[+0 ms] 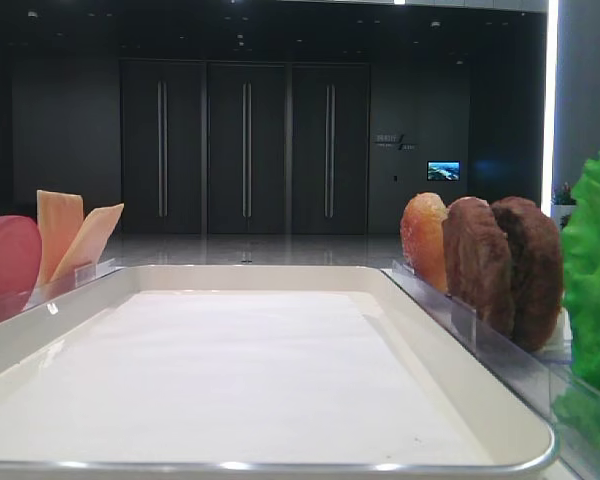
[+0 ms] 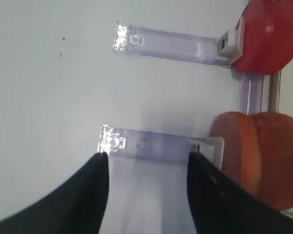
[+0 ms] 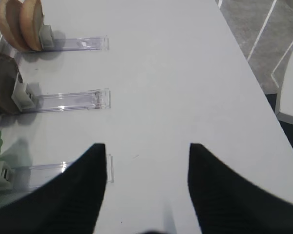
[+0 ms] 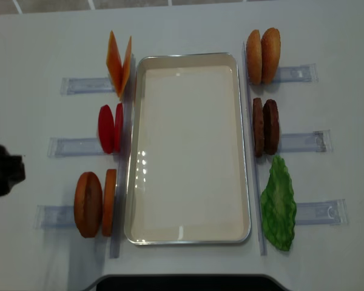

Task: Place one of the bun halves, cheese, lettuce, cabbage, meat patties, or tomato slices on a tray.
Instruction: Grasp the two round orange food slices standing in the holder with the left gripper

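The off-white tray (image 4: 188, 233) lies mid-table with only its paper lining inside. Left of it stand cheese (image 4: 118, 60), tomato slices (image 4: 111, 128) and bun halves (image 4: 94, 203) in clear holders. On its right stand more bun halves (image 4: 262, 56), meat patties (image 4: 265, 126) and lettuce (image 4: 279, 203). Cabbage is out of view. My left gripper (image 2: 146, 158) is open over the holder rail of the left bun halves (image 2: 256, 156), holding nothing. Over bare table right of the holders, my right gripper (image 3: 146, 146) is open and empty.
Clear plastic holder rails (image 4: 306, 141) stick outward from each food on both sides of the tray. A dark part of the left arm (image 4: 3, 171) shows at the left table edge. The table's right edge (image 3: 254, 73) lies close to the right gripper.
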Controlling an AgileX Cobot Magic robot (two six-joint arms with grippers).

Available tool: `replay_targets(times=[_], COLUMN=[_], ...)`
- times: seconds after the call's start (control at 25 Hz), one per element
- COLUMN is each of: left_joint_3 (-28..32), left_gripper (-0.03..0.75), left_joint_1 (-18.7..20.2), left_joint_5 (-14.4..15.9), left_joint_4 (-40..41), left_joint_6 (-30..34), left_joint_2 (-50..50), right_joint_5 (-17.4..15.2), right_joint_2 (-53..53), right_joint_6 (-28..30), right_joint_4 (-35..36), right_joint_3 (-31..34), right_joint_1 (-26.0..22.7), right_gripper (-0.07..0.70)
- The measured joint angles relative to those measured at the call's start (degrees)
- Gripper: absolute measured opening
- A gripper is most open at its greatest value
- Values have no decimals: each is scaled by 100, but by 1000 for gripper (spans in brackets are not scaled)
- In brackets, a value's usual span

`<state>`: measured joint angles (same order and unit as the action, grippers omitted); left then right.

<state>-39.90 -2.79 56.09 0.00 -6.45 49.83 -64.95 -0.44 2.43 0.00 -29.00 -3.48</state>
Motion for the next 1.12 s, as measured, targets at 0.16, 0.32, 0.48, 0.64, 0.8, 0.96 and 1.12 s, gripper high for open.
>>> replay_targets(times=[0.16, 0.32, 0.48, 0.64, 0.8, 0.96, 1.12], left_joint_3=[-563, -839, -853, -854, -854, -854, -665], left_gripper=[430, 422, 419, 419, 419, 419, 419], left_joint_1=[14, 362, 1395, 2716, 3535, 3717, 3736], left_joint_5=[-356, -543, -748, -775, -748, -632, -345], left_joint_4=[-349, -540, -282, 434, 867, 885, 836], left_joint_6=[247, 352, -576, -2438, -3736, -4295, -4532], left_joint_2=[1099, 1838, 2177, 2190, 2190, 2190, 2190], right_joint_5=[0, 0, 0, 0, 0, 0, 0], right_joint_2=[0, 0, 0, 0, 0, 0, 0], right_joint_6=[0, 0, 0, 0, 0, 0, 0], right_joint_4=[0, 0, 0, 0, 0, 0, 0], right_joint_3=[0, 0, 0, 0, 0, 0, 0], right_joint_1=[0, 0, 0, 0, 0, 0, 0], right_gripper=[363, 363, 360, 359, 359, 359, 359])
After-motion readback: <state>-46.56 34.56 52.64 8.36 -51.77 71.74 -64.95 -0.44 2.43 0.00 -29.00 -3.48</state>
